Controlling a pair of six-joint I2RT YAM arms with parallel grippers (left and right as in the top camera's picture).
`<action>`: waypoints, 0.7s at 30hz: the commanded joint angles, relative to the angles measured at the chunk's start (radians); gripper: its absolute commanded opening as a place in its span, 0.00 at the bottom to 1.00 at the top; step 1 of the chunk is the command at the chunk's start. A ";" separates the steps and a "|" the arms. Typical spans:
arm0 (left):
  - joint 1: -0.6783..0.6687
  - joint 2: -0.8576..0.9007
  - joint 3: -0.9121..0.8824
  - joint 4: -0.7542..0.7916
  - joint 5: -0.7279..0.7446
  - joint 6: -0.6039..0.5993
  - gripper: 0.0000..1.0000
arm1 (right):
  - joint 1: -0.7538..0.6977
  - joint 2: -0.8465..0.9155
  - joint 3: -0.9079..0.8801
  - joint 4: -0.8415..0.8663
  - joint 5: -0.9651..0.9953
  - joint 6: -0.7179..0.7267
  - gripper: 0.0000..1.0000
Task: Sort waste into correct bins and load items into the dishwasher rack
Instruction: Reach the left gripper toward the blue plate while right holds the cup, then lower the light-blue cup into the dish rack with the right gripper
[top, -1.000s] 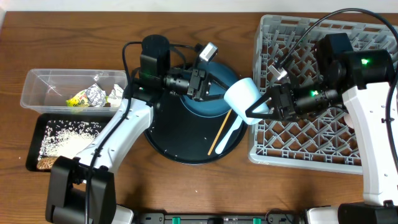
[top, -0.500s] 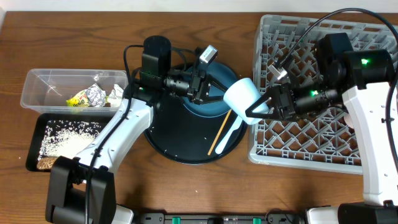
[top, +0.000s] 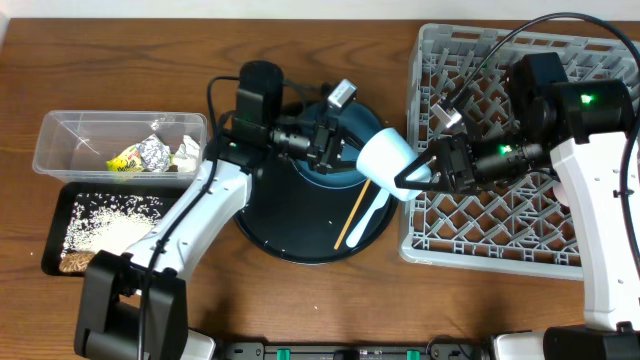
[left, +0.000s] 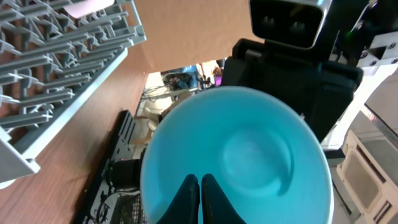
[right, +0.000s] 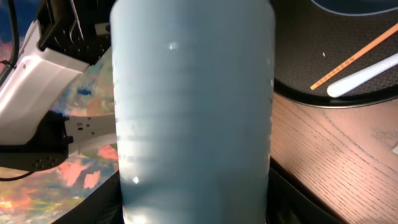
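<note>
Left pincer (left: 200, 188), shut and empty, has edged toward the light blue cup (top: 385, 157) the right pincer (top: 417, 172) grips.

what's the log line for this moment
right hand: grips light blue cup sideways | left hand: shut, tips at cup mouth | chopstick, spoon: on round tray
</note>
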 joint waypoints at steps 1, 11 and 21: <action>-0.021 -0.020 -0.012 0.000 0.026 -0.003 0.06 | 0.014 -0.019 0.015 0.007 -0.021 -0.014 0.01; -0.022 -0.031 -0.012 -0.101 0.026 -0.005 0.06 | 0.014 -0.019 0.015 0.010 -0.021 -0.014 0.01; -0.025 -0.082 -0.014 -0.153 0.026 0.006 0.06 | 0.012 -0.019 0.015 0.010 -0.021 -0.014 0.01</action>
